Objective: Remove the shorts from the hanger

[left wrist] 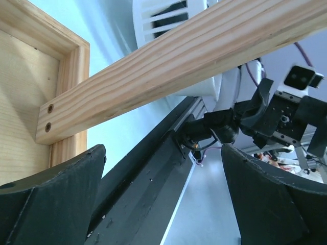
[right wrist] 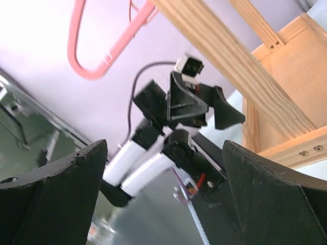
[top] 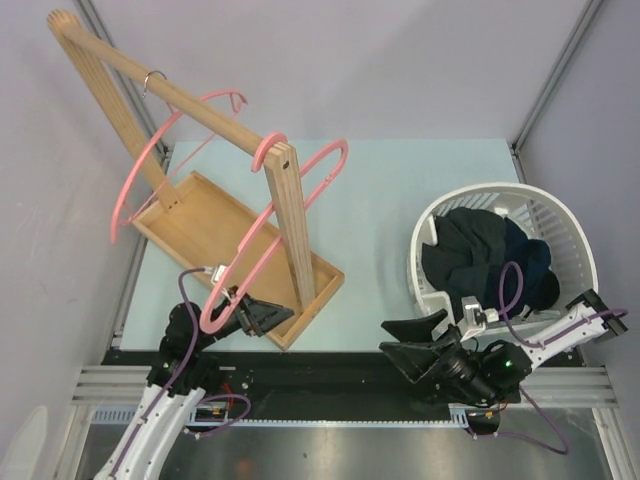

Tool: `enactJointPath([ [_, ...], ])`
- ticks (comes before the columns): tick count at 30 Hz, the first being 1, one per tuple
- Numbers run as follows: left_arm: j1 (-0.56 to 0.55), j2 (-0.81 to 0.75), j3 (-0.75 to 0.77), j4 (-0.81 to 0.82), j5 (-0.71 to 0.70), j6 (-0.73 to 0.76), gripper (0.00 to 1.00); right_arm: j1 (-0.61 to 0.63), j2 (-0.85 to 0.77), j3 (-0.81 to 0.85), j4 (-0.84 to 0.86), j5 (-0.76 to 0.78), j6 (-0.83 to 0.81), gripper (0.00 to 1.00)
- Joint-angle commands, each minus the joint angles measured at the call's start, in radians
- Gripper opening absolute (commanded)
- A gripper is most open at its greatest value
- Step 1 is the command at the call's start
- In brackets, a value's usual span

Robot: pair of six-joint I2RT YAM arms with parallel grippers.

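Over on the R side of the table, both shorts (top: 490, 255) lie piled in the white basket (top: 575, 235). The blackish-green pair (top: 470, 245) is toward the L and the navy pair (top: 535, 265) is beside it, touching. My R gripper (top: 386, 338) sits high at the near edge, just beside the basket's near-L wall, pointing away from it toward the rack. Its fingers (right wrist: 61, 194) are spread wide w/ nothing btwn them. L gripper (top: 268, 315) is at the near corner of the wooden tray (top: 190, 225), well apart from the shorts, jaws likewise wide apart & empty per wrist cam. Pink hangers (top: 135, 190) hang bare on the rack's rail (top: 200, 105), and one's lower loop is just beside the L gripper.
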Motion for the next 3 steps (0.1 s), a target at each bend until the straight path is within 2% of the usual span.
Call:
enactJointPath([
  [1, -0.006, -0.145, -0.023, 0.080, 0.030, -0.041, 0.99, 0.019, -0.020, -0.119, 0.128, 0.119, -0.009, 1.00],
  [3, -0.005, -0.145, -0.021, 0.109, 0.053, -0.059, 0.99, 0.019, 0.022, -0.101, 0.125, 0.109, -0.006, 1.00],
])
